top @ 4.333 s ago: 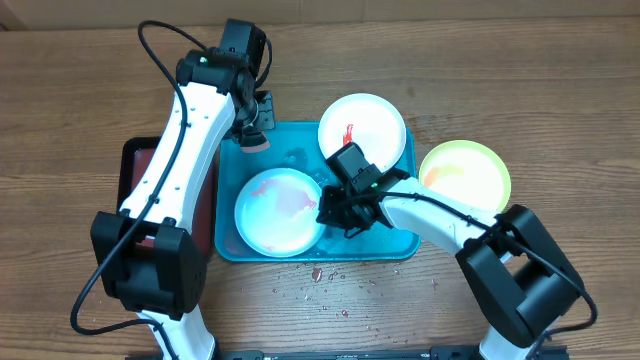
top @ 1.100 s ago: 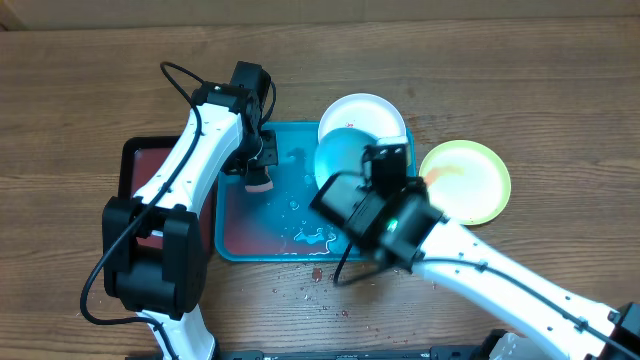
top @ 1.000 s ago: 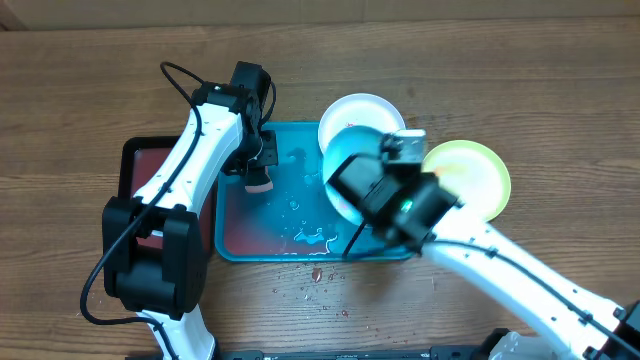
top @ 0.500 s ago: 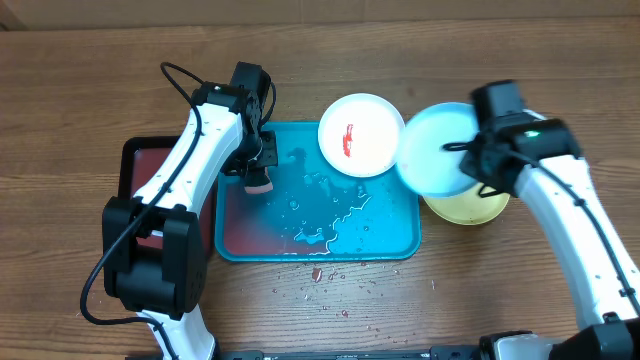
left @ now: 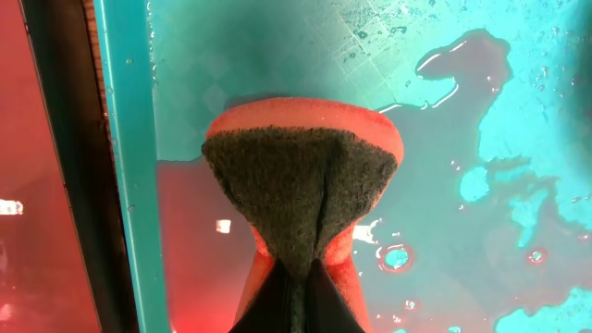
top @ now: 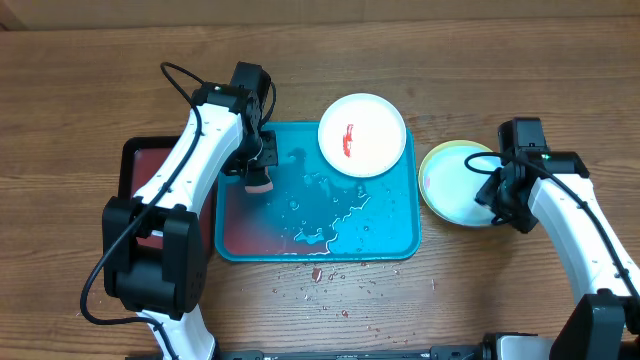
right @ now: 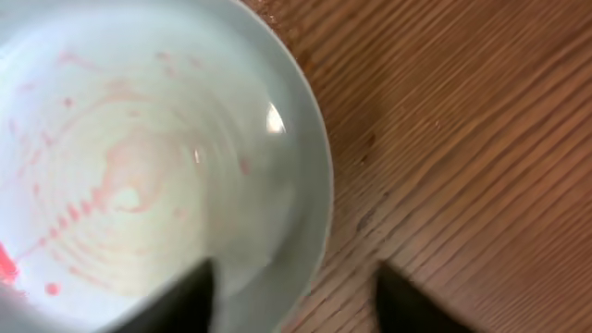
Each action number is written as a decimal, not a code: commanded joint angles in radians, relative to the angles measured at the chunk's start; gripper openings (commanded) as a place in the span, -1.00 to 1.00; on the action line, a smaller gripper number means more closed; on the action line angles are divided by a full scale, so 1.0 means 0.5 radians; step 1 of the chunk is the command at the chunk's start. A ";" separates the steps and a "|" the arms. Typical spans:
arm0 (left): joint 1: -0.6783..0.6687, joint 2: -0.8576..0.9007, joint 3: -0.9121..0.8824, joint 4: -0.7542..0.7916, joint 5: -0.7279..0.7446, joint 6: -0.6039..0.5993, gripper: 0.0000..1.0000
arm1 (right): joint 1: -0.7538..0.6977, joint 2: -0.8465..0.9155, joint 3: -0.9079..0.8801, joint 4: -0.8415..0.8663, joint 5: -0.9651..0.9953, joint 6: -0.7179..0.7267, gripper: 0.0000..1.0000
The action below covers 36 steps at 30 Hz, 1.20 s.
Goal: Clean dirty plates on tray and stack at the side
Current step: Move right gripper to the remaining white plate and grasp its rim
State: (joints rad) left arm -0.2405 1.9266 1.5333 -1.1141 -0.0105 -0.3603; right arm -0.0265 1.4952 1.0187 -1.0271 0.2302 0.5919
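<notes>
The teal tray [top: 320, 256] lies mid-table, wet with reddish water. A white plate [top: 362, 135] with a red sauce streak overlaps the tray's far right corner. To the right, the pale teal-rimmed plate [top: 455, 187] rests on the yellow-green plate [top: 462, 148], faint pink smears inside it [right: 139, 157]. My right gripper [top: 500, 195] is open at that plate's right edge, its jaws [right: 291, 301] standing astride the rim without pinching it. My left gripper [left: 301, 296] is shut on an orange sponge with a dark scouring face [left: 301, 194], held just above the tray's left part [top: 258, 178].
A black tray with a dark red inside [top: 130, 190] sits against the teal tray's left rim [left: 129, 185]. Red specks and crumbs [top: 330, 280] dot the wood in front of the tray. Bare wooden table surrounds both arms.
My right arm carried the pale teal-rimmed plate off the tray to the right, set it on the yellow-green plate and opened its jaws. The left arm and sponge stayed still over the last second.
</notes>
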 commanded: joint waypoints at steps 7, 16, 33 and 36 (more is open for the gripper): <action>-0.021 -0.002 -0.016 0.002 0.023 0.001 -0.92 | 0.000 -0.024 0.232 0.044 -0.579 -0.310 0.63; -0.034 -0.002 -0.016 0.008 0.023 0.001 -0.91 | 0.226 -0.023 0.291 0.467 -1.084 0.027 0.17; -0.036 -0.002 -0.016 0.016 0.023 0.001 -0.91 | 0.754 0.448 0.248 0.772 -0.538 0.599 0.04; -0.036 -0.002 -0.016 0.018 0.023 0.001 -0.92 | 0.776 0.545 0.248 0.851 -0.542 0.599 -0.01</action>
State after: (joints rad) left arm -0.2539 1.9266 1.5318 -1.1061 -0.0105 -0.3603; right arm 0.3492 1.7294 1.1454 -0.6247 -0.0628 0.8673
